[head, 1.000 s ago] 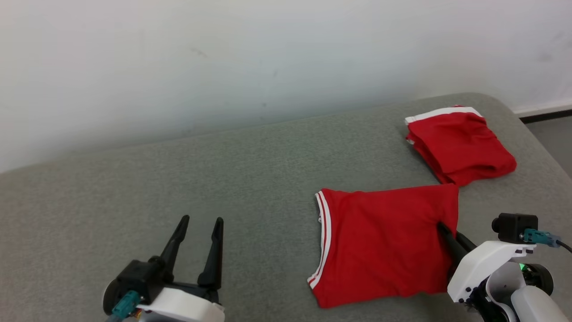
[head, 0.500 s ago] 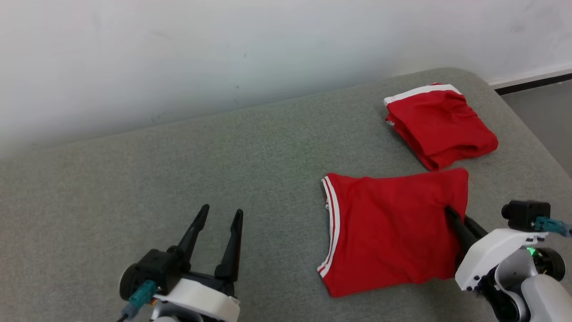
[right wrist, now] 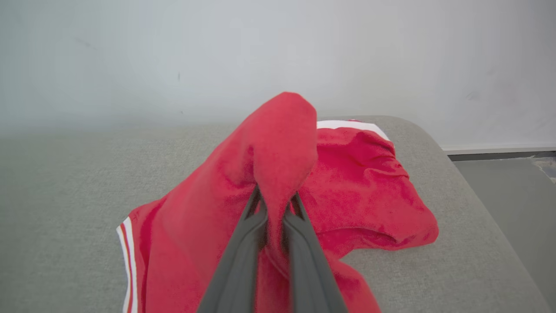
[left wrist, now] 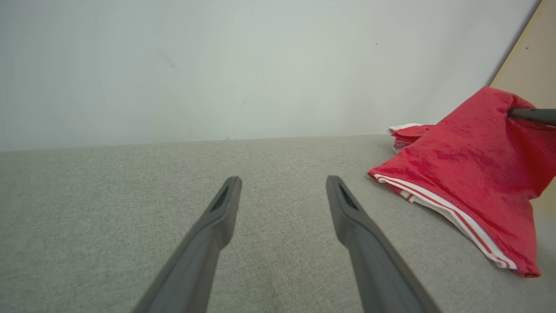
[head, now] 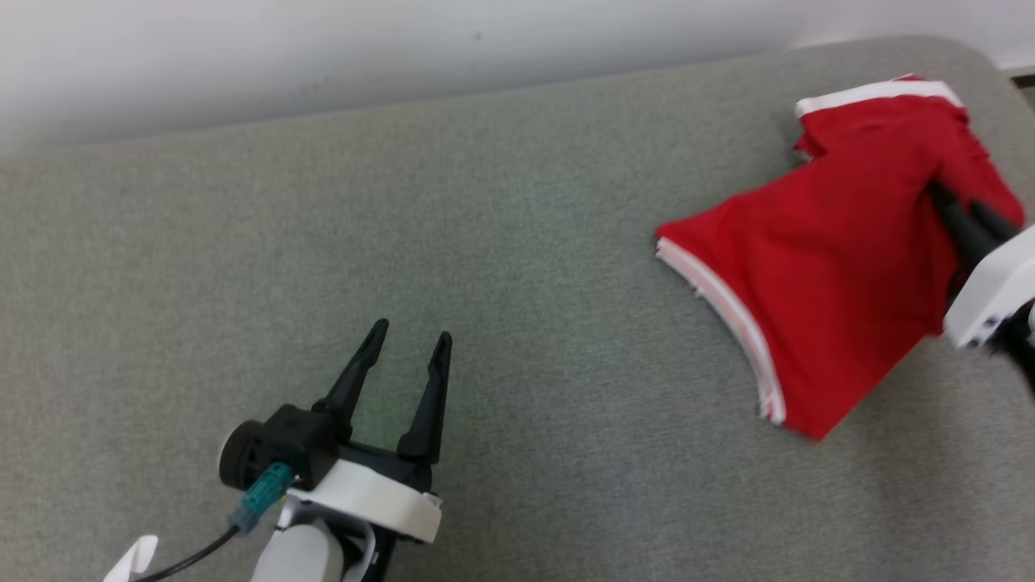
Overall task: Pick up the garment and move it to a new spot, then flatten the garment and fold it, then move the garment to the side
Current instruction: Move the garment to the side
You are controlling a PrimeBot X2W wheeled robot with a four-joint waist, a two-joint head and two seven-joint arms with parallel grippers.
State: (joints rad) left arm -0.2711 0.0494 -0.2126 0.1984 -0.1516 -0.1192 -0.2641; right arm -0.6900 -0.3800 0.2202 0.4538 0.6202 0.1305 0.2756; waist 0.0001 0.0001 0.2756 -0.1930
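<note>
The left gripper (head: pixel 411 331) is hovering over the near left of the grey upholstered surface (head: pixel 566 242), its two long dark fingers standing apart around nothing. Right of centre, the folded red garment with white-striped trim (head: pixel 817 267) is hanging at a slant, its striped edge trailing down towards the surface. Its far right edge is being pinched by the right gripper (right wrist: pixel 276 195), whose fingers are clamped together on a bunched ridge of cloth. Just behind it, a second folded red garment with a white band (right wrist: pixel 369 182) is lying at the far right corner.

The robot is probably carrying the garment aside. To do this well, it should be lifting enough that the trailing edge is not dragging the fold open, then lowering flat and releasing gently.

No brand, label or writing can be read.
</note>
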